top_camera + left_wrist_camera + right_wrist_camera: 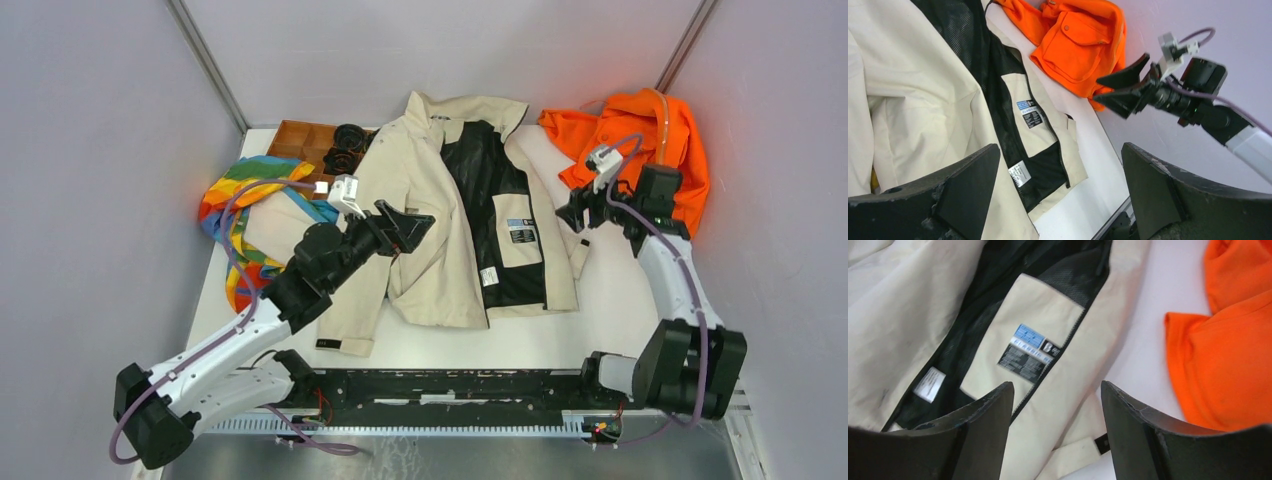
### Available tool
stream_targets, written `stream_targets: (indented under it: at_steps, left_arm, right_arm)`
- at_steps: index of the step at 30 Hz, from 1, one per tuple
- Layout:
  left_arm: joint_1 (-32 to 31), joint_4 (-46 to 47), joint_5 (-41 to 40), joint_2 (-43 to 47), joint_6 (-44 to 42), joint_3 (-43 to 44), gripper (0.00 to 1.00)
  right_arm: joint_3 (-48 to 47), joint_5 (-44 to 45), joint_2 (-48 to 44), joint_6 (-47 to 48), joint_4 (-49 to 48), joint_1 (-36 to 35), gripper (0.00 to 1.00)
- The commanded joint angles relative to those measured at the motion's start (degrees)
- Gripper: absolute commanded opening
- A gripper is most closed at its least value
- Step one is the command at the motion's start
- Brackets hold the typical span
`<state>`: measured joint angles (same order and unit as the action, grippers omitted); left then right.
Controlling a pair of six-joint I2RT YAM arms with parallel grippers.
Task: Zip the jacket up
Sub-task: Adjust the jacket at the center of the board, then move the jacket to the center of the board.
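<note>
Setting: robotics lab test cell.

Evidence:
- White bench point(620, 300) boxed in on three sides by plain pale wall panels point(90, 150), joined at metal corner struts point(205, 60).
- Left arm point(220, 350) and right arm point(670, 270) bolted to black mounting rail point(450, 385) at near bench edge.
- Exposed purple cable point(280, 183) looped along each arm.
- Mixed test props on bench: jacket point(420, 190), orange garment point(680, 130), rainbow-striped cloth point(235, 185), wooden tray point(300, 140).
- Lighting even and flat, surfaces bare and uniform.
</note>
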<state>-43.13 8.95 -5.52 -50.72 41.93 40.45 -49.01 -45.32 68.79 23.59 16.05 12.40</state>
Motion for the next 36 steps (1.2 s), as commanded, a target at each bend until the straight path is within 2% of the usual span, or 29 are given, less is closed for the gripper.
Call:
stream_targets:
  at_steps: [1,7,12,16,19,21,24,33,36]
  left_arm:
    - [0.16,3.97,-1.48,-1.66,1.74,-0.5,0.97]
    - [0.13,2.85,-3.79,-2.34,5.91,-0.7,0.96]
    - [0.16,0.29,-6.1,-2.34,8.8,-0.28,0.94]
    - [0.15,-1.39,-7.17,-2.78,9.85,0.42,0.94]
    - [0.14,-2.32,-8.12,-3.2,10.18,0.92,0.94]
    - [0.16,-2.57,-8.76,-3.31,10.18,1.23,0.93]
    - [0.13,-2.71,-9.6,-3.51,10.1,1.32,0.93]
    - [0.22,-1.84,-9.86,-6.39,9.1,2.45,0.93]
    - [0.24,-1.74,-9.03,-7.67,8.64,3.52,0.93]
  right_arm:
    - [-8.66,9.61,6.92,-1.75,-0.09,-3.22,0.7]
    - [-17.45,16.8,18.02,-0.13,-1.68,-10.1,0.71]
    - [-25.9,28.53,27.32,-2.52,-3.44,-15.48,0.77]
    - [-32.61,33.28,34.97,-1.49,-2.57,-18.05,0.8]
    - [-35.82,36.91,38.77,-0.41,-2.52,-19.69,0.77]
    - [-37.45,38.44,40.97,0.34,-2.11,-20.41,0.69]
    - [-39.55,39.98,43.41,1.33,-1.05,-21.09,0.66]
    - [-41.17,43.03,48.75,3.29,-0.66,-22.52,0.57]
    - [-41.9,44.79,50.3,3.48,-1.7,-22.73,0.51]
